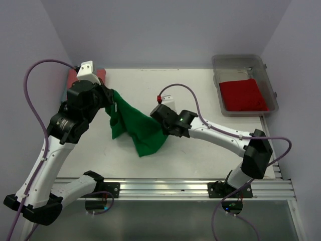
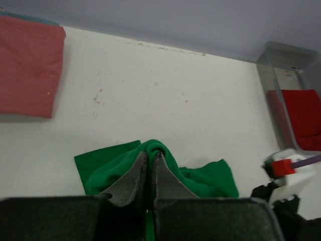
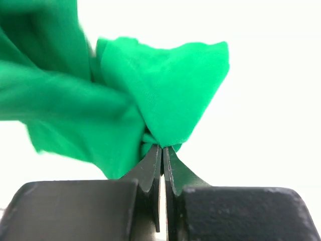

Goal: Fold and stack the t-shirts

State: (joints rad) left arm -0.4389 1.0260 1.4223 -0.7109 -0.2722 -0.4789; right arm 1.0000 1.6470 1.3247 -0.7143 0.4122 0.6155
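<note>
The green t-shirt (image 1: 138, 128) hangs bunched between my two grippers above the middle of the table. My left gripper (image 1: 113, 100) is shut on its upper left edge; in the left wrist view the fingers (image 2: 131, 181) pinch a fold of the green t-shirt (image 2: 210, 181). My right gripper (image 1: 163, 129) is shut on its right edge; in the right wrist view the green t-shirt (image 3: 165, 95) bulges out from the closed gripper (image 3: 162, 148). The folded salmon-pink t-shirt (image 2: 27, 65) lies at the table's far left. The folded red t-shirt (image 1: 243, 95) lies in the bin.
A clear plastic bin (image 1: 244, 61) stands at the table's far right corner. Purple cables loop from both arms. A metal rail (image 1: 170, 187) runs along the near edge. White walls close in the back and sides.
</note>
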